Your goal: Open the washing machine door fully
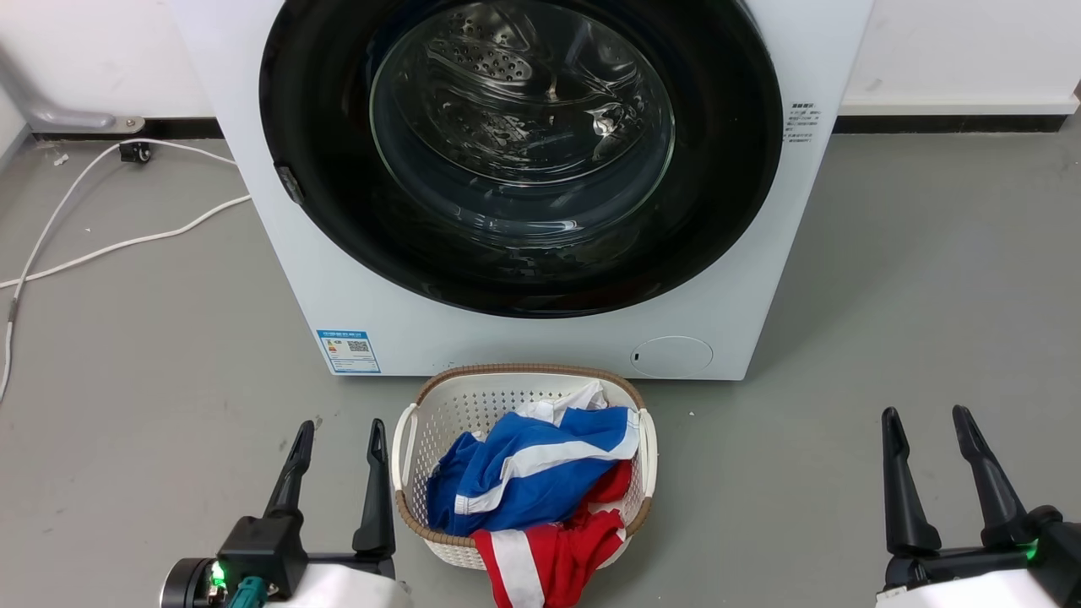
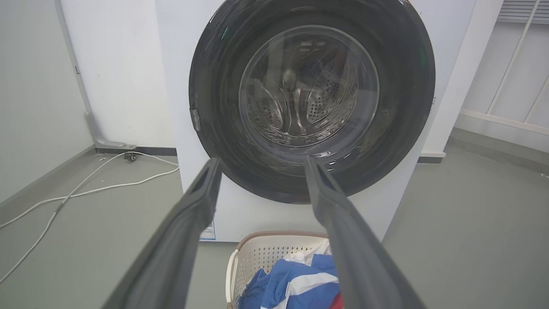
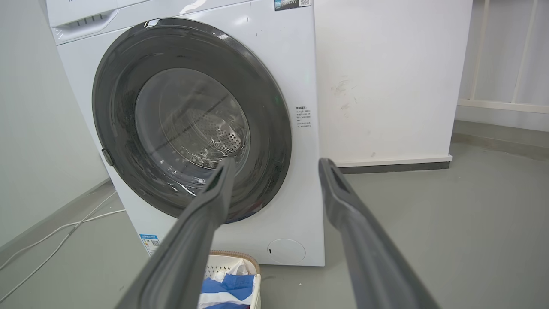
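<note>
The white washing machine [image 1: 540,338] [image 2: 180,107] [image 3: 291,64] stands straight ahead of me. Its round glossy black washing machine door [image 1: 338,127] [image 2: 214,86] [image 3: 120,86] lies flush against the front, with the steel drum showing through the clear glass bowl [image 1: 522,110]. A small latch tab [image 1: 291,184] [image 2: 195,119] [image 3: 107,157] sits on the door's left rim. My left gripper [image 1: 339,431] [image 2: 262,162] is open, low and left of the basket, well short of the door. My right gripper [image 1: 926,416] [image 3: 276,163] is open at the lower right, empty too.
A white laundry basket [image 1: 414,431] [image 2: 257,253] [image 3: 223,262] with blue, white and red clothes sits on the grey floor right in front of the machine. White cables [image 1: 110,245] trail over the floor at left. A wall runs behind the machine.
</note>
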Robot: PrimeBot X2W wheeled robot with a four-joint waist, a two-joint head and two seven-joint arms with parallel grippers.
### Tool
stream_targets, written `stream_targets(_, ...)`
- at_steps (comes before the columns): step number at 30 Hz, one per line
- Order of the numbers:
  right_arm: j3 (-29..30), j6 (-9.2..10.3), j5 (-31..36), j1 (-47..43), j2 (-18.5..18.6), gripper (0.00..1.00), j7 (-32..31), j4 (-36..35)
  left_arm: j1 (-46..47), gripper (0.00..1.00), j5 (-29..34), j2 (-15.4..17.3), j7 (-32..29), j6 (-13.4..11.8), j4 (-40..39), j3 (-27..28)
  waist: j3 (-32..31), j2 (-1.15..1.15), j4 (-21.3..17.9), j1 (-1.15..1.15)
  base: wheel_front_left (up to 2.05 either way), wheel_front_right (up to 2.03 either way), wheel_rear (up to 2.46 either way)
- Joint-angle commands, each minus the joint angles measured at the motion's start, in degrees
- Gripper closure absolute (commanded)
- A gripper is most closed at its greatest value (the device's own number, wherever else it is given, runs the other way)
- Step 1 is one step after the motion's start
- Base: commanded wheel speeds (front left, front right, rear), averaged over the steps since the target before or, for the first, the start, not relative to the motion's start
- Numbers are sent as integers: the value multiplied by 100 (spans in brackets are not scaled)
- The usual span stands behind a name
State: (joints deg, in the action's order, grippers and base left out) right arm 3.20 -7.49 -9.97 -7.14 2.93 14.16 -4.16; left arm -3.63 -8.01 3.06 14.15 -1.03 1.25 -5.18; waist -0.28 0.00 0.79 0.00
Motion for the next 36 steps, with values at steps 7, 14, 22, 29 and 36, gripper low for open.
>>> stream_targets(7,4,0,278,-139,-9,0,111,18,-112,0,352,-15,116,-35,27,4,-1,0,3,0,0,0,0)
stream_targets(14,16,0,196,-142,-9,0,108,99,-124,0,232,-17,108,-51,72,8,-2,0,-3,0,0,0,0)
stream_targets(22,20,0,132,-132,-9,0,108,169,-103,0,164,-17,108,-86,131,-1,1,0,-2,0,0,0,0)
stream_targets(29,-19,0,194,-105,-9,100,108,156,-105,0,146,-17,108,-94,155,-1,-4,0,-3,0,0,0,0)
stream_targets(36,-77,0,-858,17,-8,100,107,-83,-124,0,142,-17,108,-128,148,4,-1,0,-23,0,0,0,0)
